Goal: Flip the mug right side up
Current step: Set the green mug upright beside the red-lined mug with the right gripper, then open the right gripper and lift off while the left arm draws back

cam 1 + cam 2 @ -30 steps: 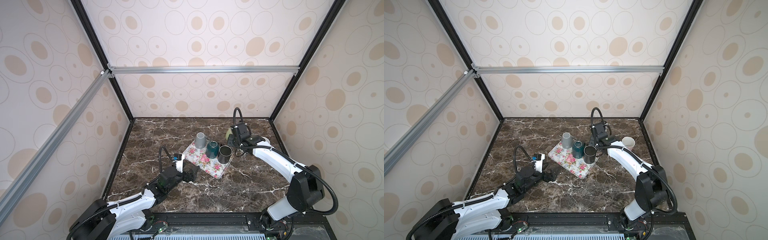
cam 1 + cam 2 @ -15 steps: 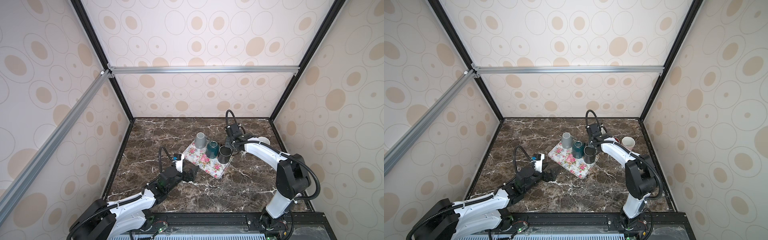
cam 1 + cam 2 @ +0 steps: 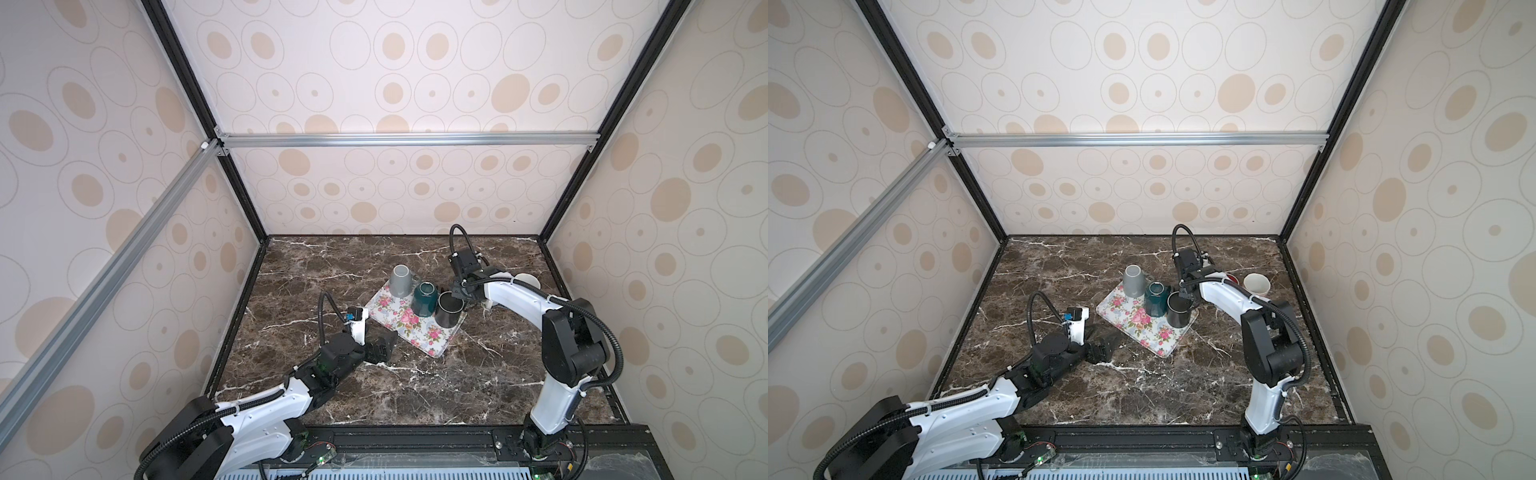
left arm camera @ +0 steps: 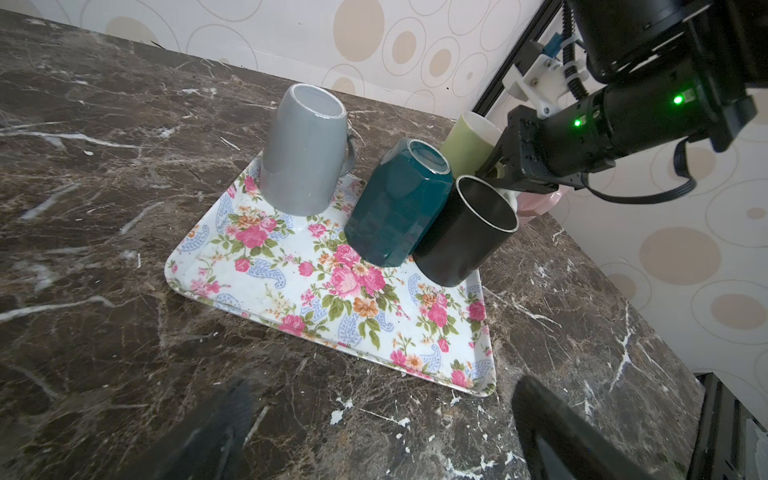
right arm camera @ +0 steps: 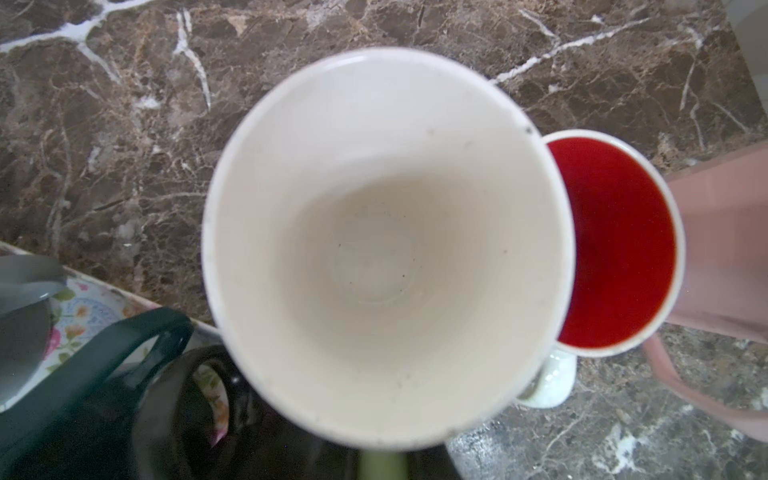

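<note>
Now the green mug (image 4: 465, 141) stands mouth up on the table (image 4: 104, 208), just off the tray (image 4: 257, 286), behind the black mug (image 4: 457, 241). The right claw (image 4: 492, 172) sits low at its near side, jaws drawn close and, as far as we can tell, clamped on the mug's side. The exact grip is hidden behind the black mug's rim. From the right wrist we look straight down into the green mug's pale inside (image 5: 386, 232). A red mug (image 5: 615, 249) touches its rim and a pink mug (image 5: 727, 249) is just beyond that. On the tray the grey mug (image 4: 299, 158) is bottom up and the teal mug (image 4: 395, 208) is bottom up beside the black one. The left claw (image 3: 384, 347) lies low near the tray's front edge, jaws wide apart, holding nothing and well apart from the green mug.
</note>
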Controlling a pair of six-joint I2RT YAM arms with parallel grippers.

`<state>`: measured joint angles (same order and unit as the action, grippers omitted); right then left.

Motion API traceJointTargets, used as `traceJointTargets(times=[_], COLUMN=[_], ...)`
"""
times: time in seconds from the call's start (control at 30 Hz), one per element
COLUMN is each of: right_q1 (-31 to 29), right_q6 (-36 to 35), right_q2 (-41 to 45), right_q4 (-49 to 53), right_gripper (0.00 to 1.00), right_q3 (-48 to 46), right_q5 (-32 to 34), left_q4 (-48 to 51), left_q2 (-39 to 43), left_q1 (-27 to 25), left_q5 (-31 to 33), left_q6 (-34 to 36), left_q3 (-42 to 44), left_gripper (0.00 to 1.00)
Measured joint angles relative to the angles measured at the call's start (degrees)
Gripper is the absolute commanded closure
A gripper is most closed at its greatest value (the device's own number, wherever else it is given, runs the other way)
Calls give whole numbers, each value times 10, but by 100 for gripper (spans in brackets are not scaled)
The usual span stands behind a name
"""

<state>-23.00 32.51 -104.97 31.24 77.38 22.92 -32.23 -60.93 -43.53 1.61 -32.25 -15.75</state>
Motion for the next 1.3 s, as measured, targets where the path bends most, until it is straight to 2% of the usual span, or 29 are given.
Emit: traceJointTargets(times=[0.23, 0.27, 0.3, 0.33, 0.4, 0.47, 0.63, 0.77, 0.87, 1.0, 1.1, 1.2, 1.3], right_q1=[11, 12, 14, 15, 16, 18, 19, 19, 19, 19, 18, 16, 1], right_q6=[17, 17, 17, 19, 17, 16, 5, 4, 6, 17, 30, 37, 35], right_q2=[-9, -9, -10, -10, -9, -9, 10, 67, 139, 259, 346, 427, 478], right_q4=[7, 7, 7, 7, 3, -1, -4, -5, -11, -35, -58, -91, -94], right_gripper=[98, 87, 70, 56, 41, 33, 30, 30, 30, 30, 30, 27, 24], right_q3=[4, 4, 4, 4, 4, 4, 2, -12, -50, -150, -246, -344, -394], right_q5=[-19, -23, -27, -30, -30, -30, -36, -41, -46, -68, -108, -174, -228], left_q4=[0, 0, 0, 0, 0, 0, 2, 21, 62, 132, 161, 169, 186], left_q2=[0, 0, 0, 0, 0, -1, -16, -22, -30, -61, -90, -105, -119], left_q1=[0, 0, 0, 0, 0, 0, 0, 0, 0, 9, 32, 85, 136], left_q5=[2, 3, 3, 3, 5, 5, 14, 40, 78, 129, 141, 122, 96], left_q6=[0, 0, 0, 1, 1, 2, 4, 4, 0, -13, -27, -50, -75], left_q3=[0, 0, 0, 0, 0, 0, 0, -5, -31, -101, -146, -155, -157], left_gripper=[2, 2, 2, 2, 2, 2, 2, 2, 2, 2, 2, 2, 2])
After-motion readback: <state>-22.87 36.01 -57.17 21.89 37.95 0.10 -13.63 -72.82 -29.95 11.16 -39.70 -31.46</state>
